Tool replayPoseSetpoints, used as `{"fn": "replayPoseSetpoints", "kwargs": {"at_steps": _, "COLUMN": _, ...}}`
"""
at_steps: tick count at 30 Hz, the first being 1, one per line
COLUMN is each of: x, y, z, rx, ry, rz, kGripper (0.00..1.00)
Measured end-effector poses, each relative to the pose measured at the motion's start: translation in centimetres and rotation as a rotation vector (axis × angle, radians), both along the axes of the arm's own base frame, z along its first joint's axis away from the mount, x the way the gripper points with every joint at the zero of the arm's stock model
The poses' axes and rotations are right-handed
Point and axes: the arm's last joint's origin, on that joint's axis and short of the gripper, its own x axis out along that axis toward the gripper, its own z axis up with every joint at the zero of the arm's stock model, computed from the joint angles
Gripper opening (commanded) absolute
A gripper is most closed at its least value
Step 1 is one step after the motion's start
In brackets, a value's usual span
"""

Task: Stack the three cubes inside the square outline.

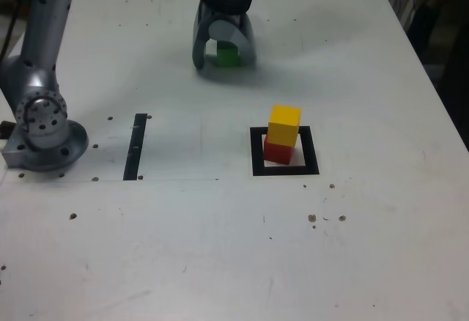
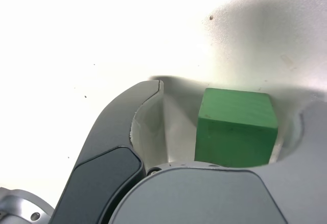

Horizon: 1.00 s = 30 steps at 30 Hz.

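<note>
1. Dark grey two-fingered tool (image 1: 224, 51) down on the white surface (image 1: 220, 248) at upper centre of the exterior view, straddling the small matte green cube (image 1: 227, 56)
2. Jaws part open around the cube; in the wrist view a clear gap between the curved dark finger (image 2: 120, 132) and the cube's near face, other side close to or touching the second finger, contact not certain; nothing firmly gripped yet, by the look of it
3. Green cube (image 2: 236, 129) resting flat on the surface, top face level, sitting off-centre between the jaws
4. No long axis to speak of: equal sides; faces roughly square to the jaws, possibly a slight twist
5. Small matte yellow cube (image 1: 284, 125) stacked on small matte red cube (image 1: 276, 151) inside the thick black square outline (image 1: 257, 152), right of centre in the exterior view, well apart from the tool
6. Narrow black strip (image 1: 135, 147) left of centre, not the target
7. Risks: off-centre closing likely to shove or spin the cube, giving a corner pinch and a slip on lifting
8. Yellow cube seemingly offset on the red; a crooked or heavy placement on top liable to topple the stack
</note>
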Motion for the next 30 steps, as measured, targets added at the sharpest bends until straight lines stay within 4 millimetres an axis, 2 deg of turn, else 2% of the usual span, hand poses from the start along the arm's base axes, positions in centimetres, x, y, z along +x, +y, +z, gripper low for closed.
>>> {"fn": "replayPoseSetpoints", "kwargs": {"at_steps": 3, "x": 0.2, "y": 0.1, "z": 0.2, "rx": -0.001, "ry": -0.012, "rz": -0.003, "kGripper": 0.28}}
{"fn": "replayPoseSetpoints", "kwargs": {"at_steps": 7, "x": 0.3, "y": 0.0, "z": 0.2, "rx": -0.015, "ry": -0.020, "rz": -0.016, "kGripper": 0.19}}
{"fn": "replayPoseSetpoints", "kwargs": {"at_steps": 22, "x": 0.3, "y": 0.0, "z": 0.4, "rx": -0.038, "ry": -0.032, "rz": -0.052, "kGripper": 0.08}}
{"fn": "replayPoseSetpoints", "kwargs": {"at_steps": 26, "x": -0.4, "y": -1.0, "z": 2.6, "rx": -0.024, "ry": -0.056, "rz": -0.050, "kGripper": 0.08}}
{"fn": "replayPoseSetpoints", "kwargs": {"at_steps": 30, "x": -1.0, "y": -4.3, "z": 6.6, "rx": -0.007, "ry": -0.073, "rz": -0.042, "kGripper": 0.08}}
